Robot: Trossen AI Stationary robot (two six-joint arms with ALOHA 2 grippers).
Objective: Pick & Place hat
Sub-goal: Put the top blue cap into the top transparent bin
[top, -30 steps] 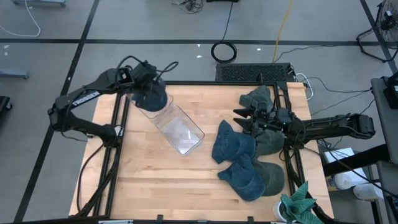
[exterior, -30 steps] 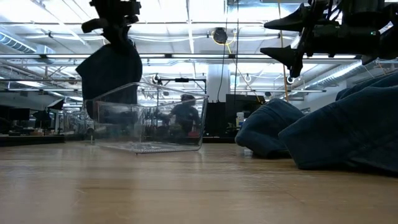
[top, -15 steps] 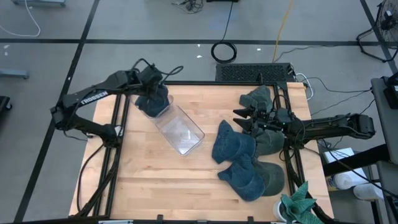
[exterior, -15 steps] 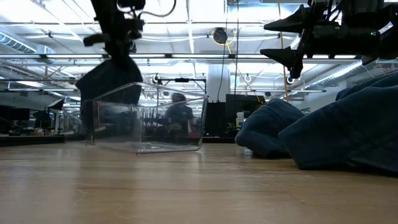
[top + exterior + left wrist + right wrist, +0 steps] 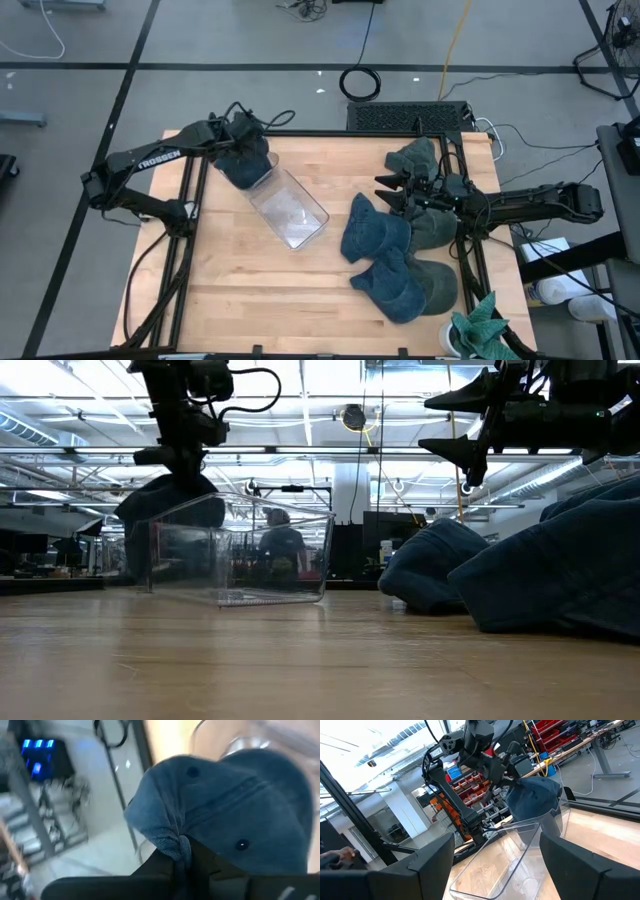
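Left gripper point(image 5: 243, 140) pinches a blue hat point(image 5: 245, 160) by its fabric, hat hanging at the clear bin's point(image 5: 288, 207) far end (partly over the rim) | right gripper point(image 5: 385, 190) hangs open and empty above the hat pile point(image 5: 395, 255) | wooden table point(image 5: 260, 290).

Wooden desk point(image 5: 240, 280), light butcher-block top, black frame rails along both sides. Grey floor beyond the far edge carries a coiled black cable point(image 5: 360, 83) and a yellow cord point(image 5: 455, 45) running away from the desk. Black perforated mat point(image 5: 405, 117) just behind the far edge. Low view: a person point(image 5: 279, 545) in the room behind (seen through clear plastic). Red storage bins point(image 5: 551, 730) on distant shelving.
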